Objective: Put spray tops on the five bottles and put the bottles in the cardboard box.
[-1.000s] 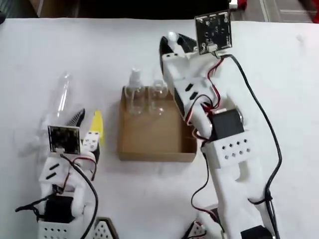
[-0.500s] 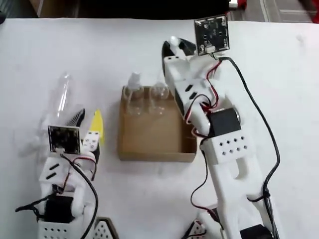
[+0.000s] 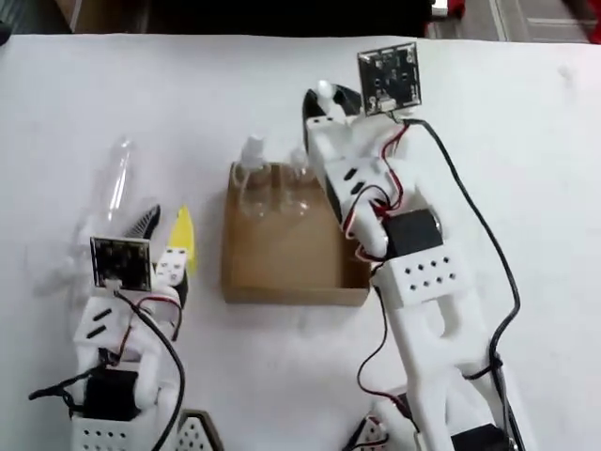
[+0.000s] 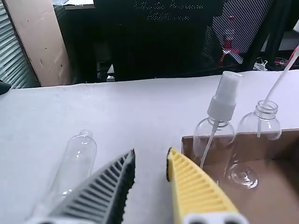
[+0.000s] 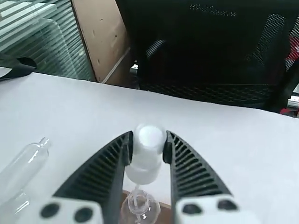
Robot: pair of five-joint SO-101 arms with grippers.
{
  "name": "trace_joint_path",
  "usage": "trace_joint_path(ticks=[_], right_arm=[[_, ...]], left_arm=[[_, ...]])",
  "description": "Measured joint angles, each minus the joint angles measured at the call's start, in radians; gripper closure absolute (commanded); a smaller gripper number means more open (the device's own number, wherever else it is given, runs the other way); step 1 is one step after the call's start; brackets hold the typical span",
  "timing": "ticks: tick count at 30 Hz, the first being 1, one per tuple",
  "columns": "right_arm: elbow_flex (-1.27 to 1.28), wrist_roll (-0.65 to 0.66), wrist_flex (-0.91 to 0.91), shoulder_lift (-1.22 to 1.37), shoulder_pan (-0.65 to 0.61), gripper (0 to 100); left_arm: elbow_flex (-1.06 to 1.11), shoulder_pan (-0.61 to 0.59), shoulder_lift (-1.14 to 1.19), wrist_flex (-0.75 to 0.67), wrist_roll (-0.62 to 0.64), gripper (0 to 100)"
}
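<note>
Pinching a spray top (image 5: 148, 138), the right gripper (image 5: 148, 136) has its black jaws closed on the white head. It hangs right above the neck of an open bottle (image 5: 137, 205). In the left wrist view the top's thin dip tube (image 4: 282, 77) slants down into that open bottle (image 4: 258, 133). The open bottle stands upright inside the cardboard box (image 4: 275, 196), against its far wall. Just beside it, also upright in the box, stands a capped bottle (image 4: 216, 133) with its sprayer already on. From the high view, the spray top (image 3: 325, 91) and right gripper (image 3: 326, 97) sit just past the far edge of the cardboard box (image 3: 286, 254). The open bottle (image 3: 300, 188) and capped bottle (image 3: 252, 183) stand side by side below them. Compared with a second ago, the right arm has slid a little left and pulled in toward the box, so the spray top is closer over the bottles. Bottles and box have not shifted. A lying bottle (image 3: 115, 174) with no top rests on the white table (image 3: 526, 169), well left of the box. The left gripper (image 3: 167, 225) sits just near of it, unmoved, its grey and yellow jaws spread and holding nothing. The left wrist view shows the same: left gripper (image 4: 150, 168), lying bottle (image 4: 77, 161) beside the grey jaw.
</note>
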Motion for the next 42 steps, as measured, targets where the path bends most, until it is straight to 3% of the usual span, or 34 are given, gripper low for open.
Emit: trace_joint_path(ticks=[6,14,30,36,42], right_arm=[[0.069,0.009,-0.051,0.0,0.0,98.1],[0.14,0.16,-0.103,0.002,-0.081,97.8],[0.14,0.175,-0.14,0.143,-0.083,97.2],[0.14,0.175,-0.14,0.149,-0.081,81.4],[0.14,0.175,-0.14,0.149,-0.081,79.6]], left_arm=[[0.0,0.0,0.0,0.0,0.0,89],[0.0,0.0,0.0,0.0,0.0,89],[0.0,0.0,0.0,0.0,0.0,89],[0.0,0.0,0.0,0.0,0.0,89],[0.0,0.0,0.0,0.0,0.0,89]])
